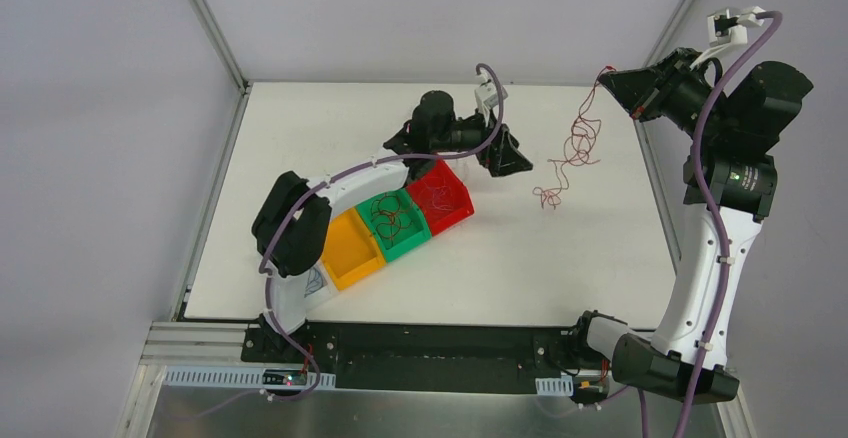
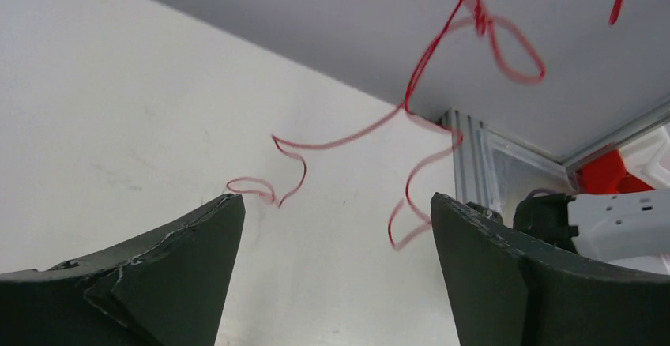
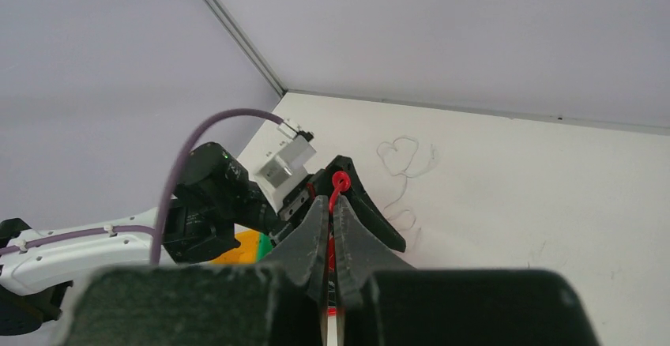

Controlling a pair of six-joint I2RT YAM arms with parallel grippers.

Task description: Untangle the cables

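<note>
Status: partly done, as judged from the layout.

- The right gripper (image 3: 332, 218) is raised over the far right of the table (image 1: 560, 268). Its jaws are pinched together on the top end of a red cable (image 1: 578, 143).
- The red cable hangs free below the right gripper in loose curls, with a denser knot of loops about halfway down. Its lower end hangs in the air, well above the table. Whether the knot is one strand or several cannot be told.
- The left gripper (image 2: 336, 200) is raised well above the table, just beside the hanging cable. Its jaws stand wide apart with nothing between them. The lower curls of the cable show beyond the fingertips, not in contact.
- The green bin (image 1: 405, 248) holds coiled dark cables. The red bin (image 1: 455, 216) holds a fine strand whose colour is hard to read. The yellow bin (image 1: 350, 248) shows no cable.

Left to do: loosen the mid-length knot and set the red cable down clear of the others.

Obstructions:
- The left arm (image 1: 300, 218) lies across the far ends of the bins and hides part of them.
- The cable is hair-fine and springy. Judged risk: the open jaws close on air, or take two loops at once.
</note>
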